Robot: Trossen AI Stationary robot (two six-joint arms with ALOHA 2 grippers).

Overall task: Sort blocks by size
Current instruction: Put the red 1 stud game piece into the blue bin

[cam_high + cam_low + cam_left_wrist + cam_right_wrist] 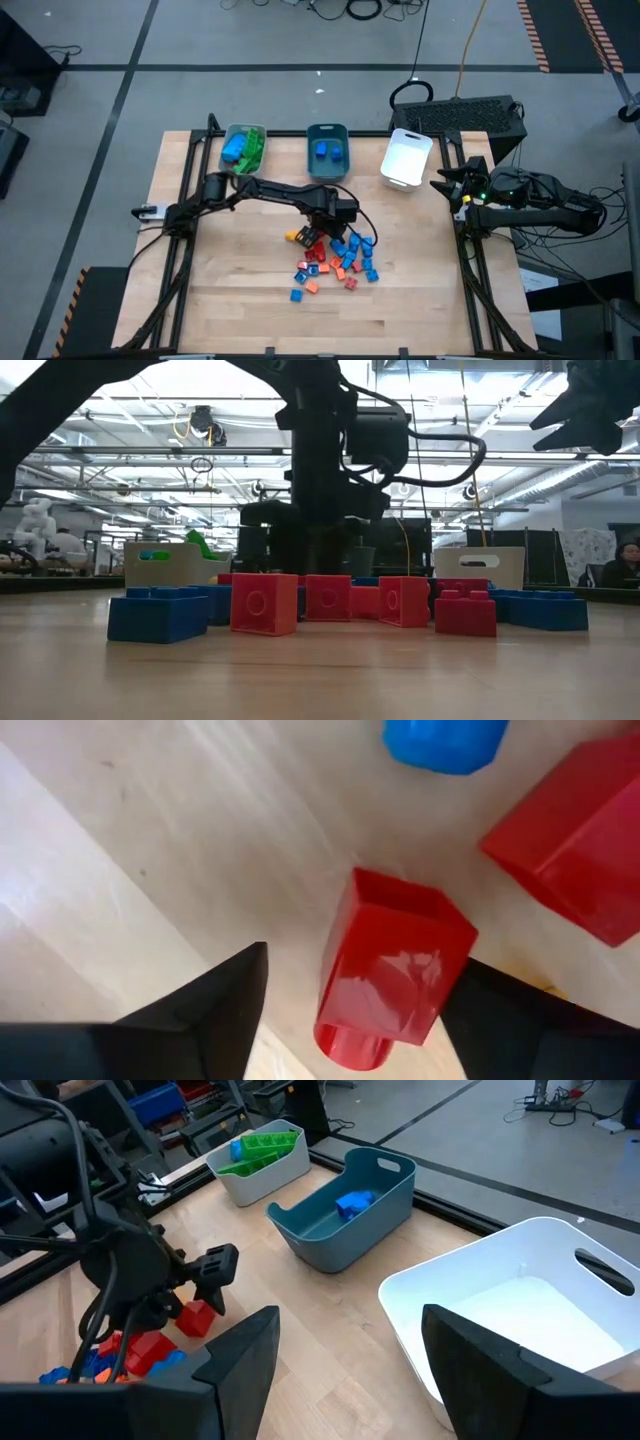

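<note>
A pile of small red, blue and orange blocks [335,262] lies on the table's middle. My left gripper [318,230] is down at the pile's far left edge, pointing down and open. In the left wrist view its fingers [200,1010] stand on either side of a small red block [395,960]. That block lies on its side on the wood. My right gripper [345,1350] is open and empty, raised at the table's right edge near the white tray [407,158]. My left gripper stands astride the small red block from above. One finger [230,990] is clear of it by a gap. The other finger [500,1010] is close beside the block's side [455,955]; whether it touches, I cannot tell.
A grey tray [243,148] with green and blue blocks, a teal tray [327,150] with blue blocks and the white tray stand along the far edge. A larger red block [580,850] and a blue one [440,745] lie close to the left gripper.
</note>
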